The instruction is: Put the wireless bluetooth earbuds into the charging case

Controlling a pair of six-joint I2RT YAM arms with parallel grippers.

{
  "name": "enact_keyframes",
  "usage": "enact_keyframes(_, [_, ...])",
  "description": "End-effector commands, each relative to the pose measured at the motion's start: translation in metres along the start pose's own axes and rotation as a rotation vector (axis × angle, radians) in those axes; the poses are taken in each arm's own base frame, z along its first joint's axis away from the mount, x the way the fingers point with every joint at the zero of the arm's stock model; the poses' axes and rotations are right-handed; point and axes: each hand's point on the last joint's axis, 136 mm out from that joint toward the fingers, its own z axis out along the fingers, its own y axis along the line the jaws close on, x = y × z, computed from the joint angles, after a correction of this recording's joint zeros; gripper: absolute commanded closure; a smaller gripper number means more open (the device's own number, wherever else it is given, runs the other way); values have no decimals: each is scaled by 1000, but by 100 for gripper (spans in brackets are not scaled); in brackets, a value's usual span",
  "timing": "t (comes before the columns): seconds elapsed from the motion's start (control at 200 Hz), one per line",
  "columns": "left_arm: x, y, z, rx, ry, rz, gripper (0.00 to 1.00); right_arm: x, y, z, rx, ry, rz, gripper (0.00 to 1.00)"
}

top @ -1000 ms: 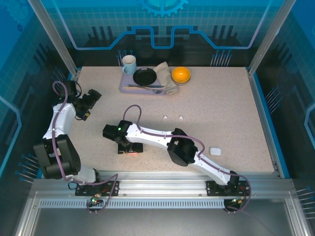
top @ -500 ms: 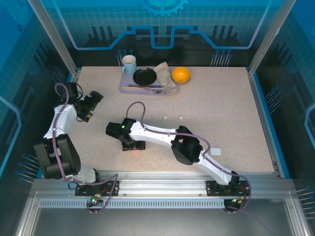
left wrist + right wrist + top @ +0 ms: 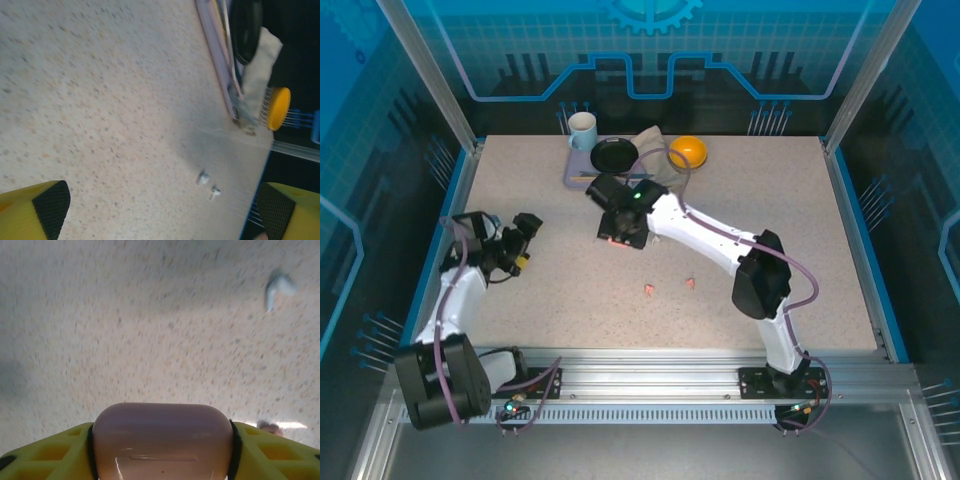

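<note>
My right gripper (image 3: 617,236) hovers over the far middle of the table, shut on a pink rounded charging case (image 3: 162,440) held between its yellow fingers (image 3: 45,450). In the right wrist view a white earbud (image 3: 279,287) lies on the speckled table beyond the case. Two pink earbuds (image 3: 649,290) (image 3: 691,283) lie nearer the front, right of centre. My left gripper (image 3: 527,240) is at the left side, open, its pads (image 3: 50,202) wide apart with nothing between them. In its wrist view, two tiny pale earbuds (image 3: 202,178) (image 3: 215,191) lie far ahead.
At the table's back stands a lilac tray (image 3: 578,178) with a black plate (image 3: 613,154) and cutlery, a mug (image 3: 582,129), a crumpled cloth (image 3: 655,140) and an orange bowl (image 3: 687,152). The right arm's elbow (image 3: 760,285) hangs over the right front area.
The right arm swung from the near left-centre to the far middle, carrying the pink case. The left gripper moved nearer and lower. Two pink earbuds now show where the arm was.
</note>
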Motion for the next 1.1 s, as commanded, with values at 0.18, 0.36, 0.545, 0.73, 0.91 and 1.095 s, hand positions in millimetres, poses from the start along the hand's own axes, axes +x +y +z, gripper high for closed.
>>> enact_keyframes(0.18, [58,-58,-10,405,24,201,1,-45,-2,-5,-161,66,177,45])
enact_keyframes(0.36, [95,-77,-1,449,72,317,1,-54,5,-3,-250,142,284,44])
enact_keyframes(0.545, [110,-94,13,447,79,404,2,-52,18,1,-314,212,359,45])
enact_keyframes(0.73, [111,-110,32,434,68,437,9,-48,30,-3,-356,238,403,45])
enact_keyframes(0.91, [112,-130,45,435,67,479,18,-43,32,-6,-353,242,421,45])
enact_keyframes(1.095, [119,-140,60,429,92,510,28,-38,33,-9,-343,240,429,45])
